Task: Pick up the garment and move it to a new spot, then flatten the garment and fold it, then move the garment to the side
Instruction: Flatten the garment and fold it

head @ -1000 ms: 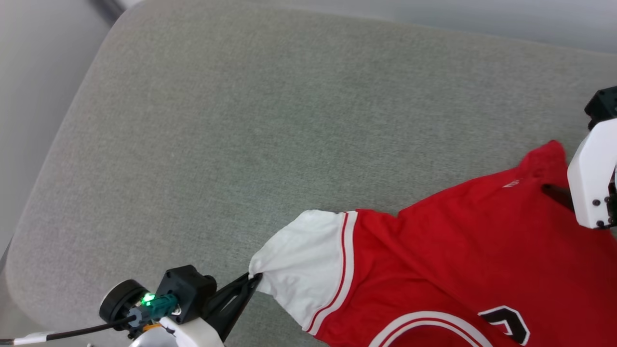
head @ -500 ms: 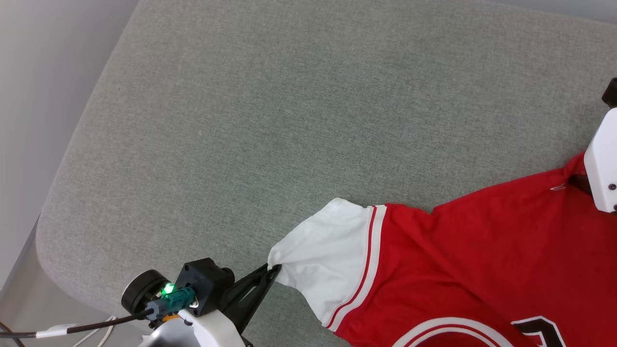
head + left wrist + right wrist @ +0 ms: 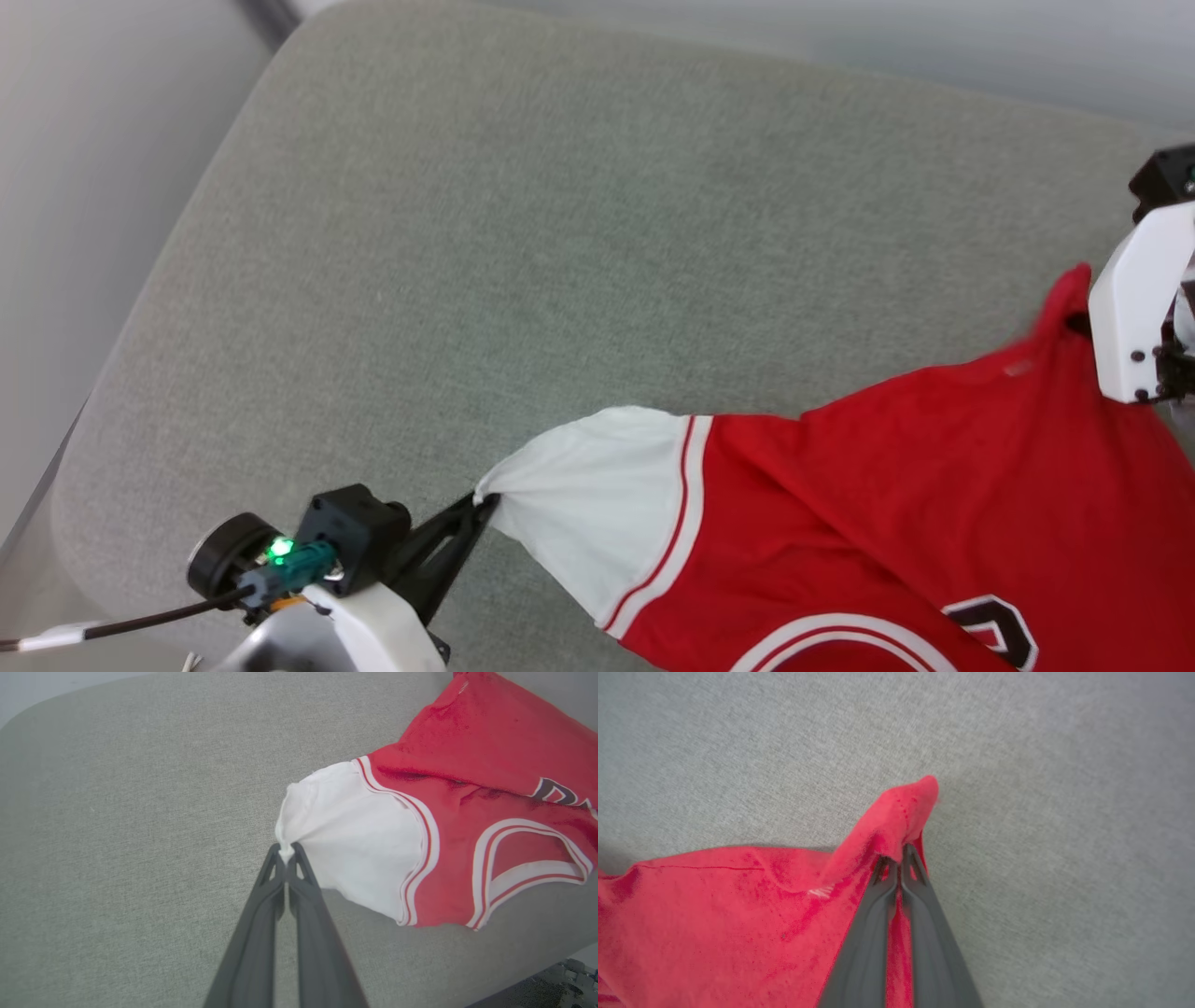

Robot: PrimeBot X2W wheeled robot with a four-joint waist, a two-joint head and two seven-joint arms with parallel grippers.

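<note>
the left tool (image 3: pixel 286 851) has its two dark fingers pressed together, pinching the tip of the garment's white sleeve (image 3: pixel 355 835); the cloth bunches into a small white knot right at the fingertips and fans out from there. the garment (image 3: pixel 887 485) is spread over the near right part of the grey fabric-covered worktop (image 3: pixel 560 233), with the sleeve drawn out toward the near left corner. the left tool's black fingers reach in from that corner side. the sleeve's red-and-white striped trim (image 3: pixel 686 523) runs between the white cloth and the red body. part of a white-edged neck opening (image 3: pixel 532 858) and a piece of black, white-outlined lettering (image 3: pixel 994 630) show near the worktop's near edge. the right tool (image 3: pixel 900 854) is also pressed shut, its fingers nipping a red corner of the garment, which stands up in a small peak (image 3: pixel 906 807) just beyond the fingertips, raised off the grey cloth. a small white mark (image 3: pixel 821 891) sits on the red fabric just beside the right tool's fingers. the red cloth between the two tools lies loosely, with soft creases. the far and left parts of the worktop carry bare grey fabric.
</note>
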